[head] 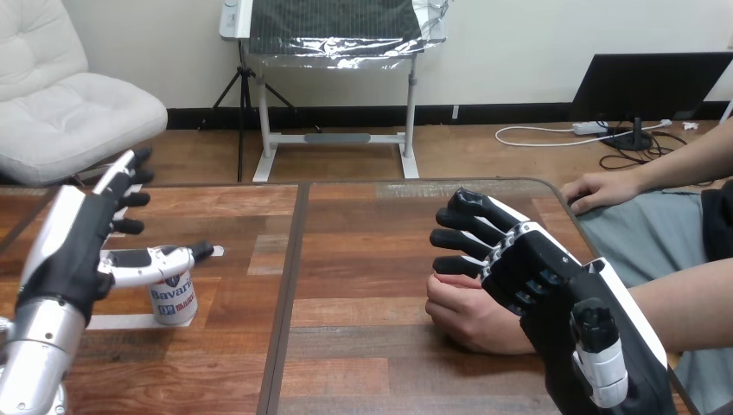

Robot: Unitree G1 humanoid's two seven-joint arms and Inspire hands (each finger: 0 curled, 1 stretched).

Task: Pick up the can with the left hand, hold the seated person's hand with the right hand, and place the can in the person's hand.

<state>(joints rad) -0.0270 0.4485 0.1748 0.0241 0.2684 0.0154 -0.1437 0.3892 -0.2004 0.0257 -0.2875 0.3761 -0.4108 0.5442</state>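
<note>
A white can (175, 301) with blue and red print stands upright on the wooden table (363, 259) at the left. My left hand (73, 246) is just left of it, open, with its fingers straight and pointing away from me. Its thumb (151, 258) reaches right across the can's top; the fingers are not round the can. At the right, the person's hand (467, 313) rests on the table as a loose fist. My right hand (540, 272) lies over its back, fingers loosely bent and reaching past the knuckles. The thumb stands clear, so nothing is gripped.
The person's other hand (598, 190) rests on their knee, just beyond the table's far right edge. A dark seam (290, 285) runs down the table between the can and the person's hand. A strip of pale tape (117, 322) lies beside the can.
</note>
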